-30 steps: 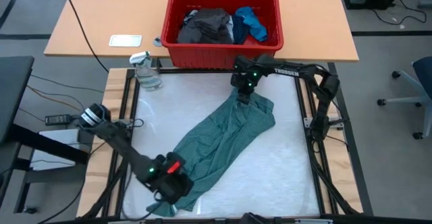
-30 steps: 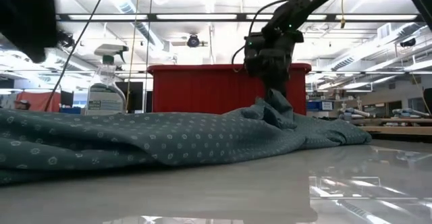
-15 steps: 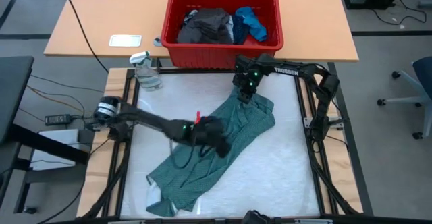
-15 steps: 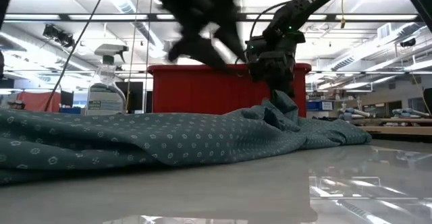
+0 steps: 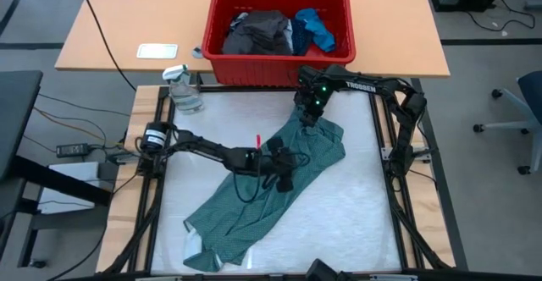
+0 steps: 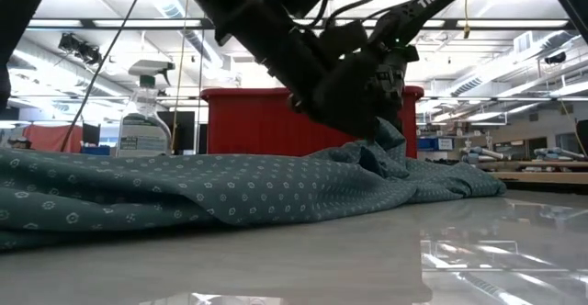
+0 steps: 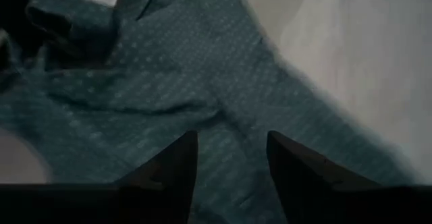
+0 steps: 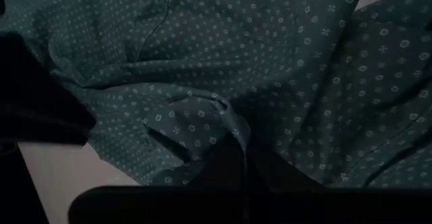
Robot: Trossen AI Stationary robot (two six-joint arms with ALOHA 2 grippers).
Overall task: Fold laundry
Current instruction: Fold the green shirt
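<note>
High view: the teal-green shirt [image 5: 271, 188] lies spread slantwise across the white worktop [image 5: 356, 222], one end near the front edge, the other bunched toward the red bin [image 5: 279, 61], where the remaining laundry [image 5: 279, 31] sits in a heap. The right pincer [image 5: 310, 117] is clamped on the bunched far end of the shirt. The left pincer [image 5: 284, 178] hangs over the middle of the shirt.

Low view: the right pincer [image 6: 384, 126] lifts a small peak of cloth off the worktop while the rest of the shirt [image 6: 184, 190] stays flat; a spray bottle [image 6: 145, 112] stands beside the bin [image 6: 248, 121].

Left wrist view: the left pincer [image 7: 229, 163] has its fingers apart, with patterned cloth below them and nothing between.

Right wrist view: the dark fingers [image 8: 229, 163] are pressed together on a pinched ridge of fabric.

With only a thin pinch held, a hard pull could slip it free. If the left pincer closes on several layers, the fold may drag crooked.
</note>
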